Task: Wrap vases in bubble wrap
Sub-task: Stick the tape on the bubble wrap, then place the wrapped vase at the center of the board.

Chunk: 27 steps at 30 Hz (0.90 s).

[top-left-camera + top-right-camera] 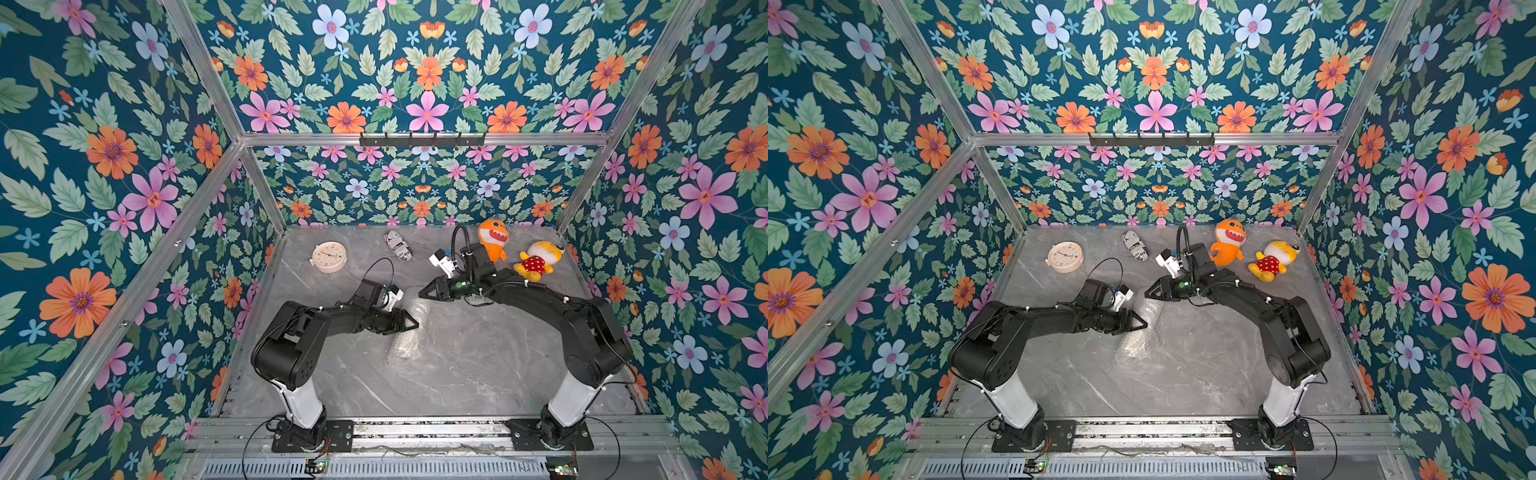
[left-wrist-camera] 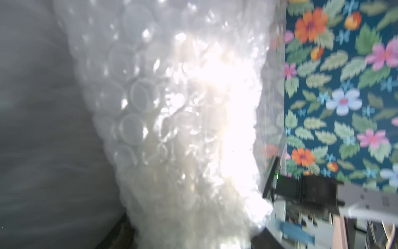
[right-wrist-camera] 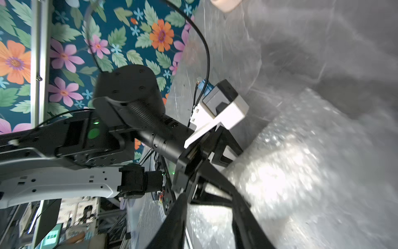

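Observation:
The bubble wrap (image 1: 409, 349) (image 1: 1136, 345) lies bundled on the grey table between my two grippers. It fills the left wrist view (image 2: 172, 107), where a pale glow shows through it. The vase itself is hidden, and I cannot tell whether that glow is the vase. My left gripper (image 1: 411, 324) (image 1: 1140, 323) (image 2: 193, 237) is shut on the bundle; the right wrist view shows its fingers (image 3: 226, 148) pressed against the wrap (image 3: 290, 172). My right gripper (image 1: 422, 293) (image 1: 1148, 293) (image 3: 211, 211) hovers just behind the bundle's far end, jaws apart, wrap showing through the gap.
A cream round clock (image 1: 328, 257) and a black-and-white printed cylinder (image 1: 398, 246) lie at the back of the table (image 1: 478, 365). An orange plush (image 1: 493, 240) and a yellow plush in a red dotted dress (image 1: 538, 259) sit at the back right. Flowered walls enclose three sides.

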Each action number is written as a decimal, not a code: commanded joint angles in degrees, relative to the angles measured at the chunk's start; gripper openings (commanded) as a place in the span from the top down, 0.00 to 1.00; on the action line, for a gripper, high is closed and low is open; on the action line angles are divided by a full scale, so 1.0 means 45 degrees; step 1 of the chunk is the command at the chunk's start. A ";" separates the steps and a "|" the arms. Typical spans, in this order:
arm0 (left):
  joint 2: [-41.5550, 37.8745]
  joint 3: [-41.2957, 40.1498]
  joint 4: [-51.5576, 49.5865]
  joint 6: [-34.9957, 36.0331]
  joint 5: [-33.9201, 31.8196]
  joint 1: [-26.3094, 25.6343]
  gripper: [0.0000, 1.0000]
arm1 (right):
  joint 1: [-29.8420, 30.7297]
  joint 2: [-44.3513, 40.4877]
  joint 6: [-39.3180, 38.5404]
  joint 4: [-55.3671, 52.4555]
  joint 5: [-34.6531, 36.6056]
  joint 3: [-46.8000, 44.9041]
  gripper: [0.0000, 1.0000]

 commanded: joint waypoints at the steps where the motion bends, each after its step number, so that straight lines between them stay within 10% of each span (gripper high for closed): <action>1: 0.0239 0.0455 0.0591 -0.0900 -0.1385 0.0791 0.79 | -0.0445 -0.0589 -0.0320 -0.0160 0.0510 -0.0476 0.61; 8: 0.1211 0.2534 0.0527 -0.1835 -0.2471 0.1502 0.66 | -0.0943 -0.2029 -0.0717 -0.0609 0.0733 -0.1623 0.60; 10: 0.1175 0.2806 0.0210 -0.1915 -0.2787 0.1511 0.38 | -0.1044 -0.2430 -0.0800 -0.0722 0.0865 -0.1876 0.59; 11: 0.1065 0.2881 0.0020 -0.1901 -0.2941 0.1511 0.03 | -0.1144 -0.2647 -0.0837 -0.0785 0.0933 -0.1974 0.59; 27: -0.1814 0.4469 -0.5606 0.0511 -0.5354 0.1935 0.00 | -0.3770 -0.6021 -0.1454 -0.2191 0.2837 -0.2499 0.51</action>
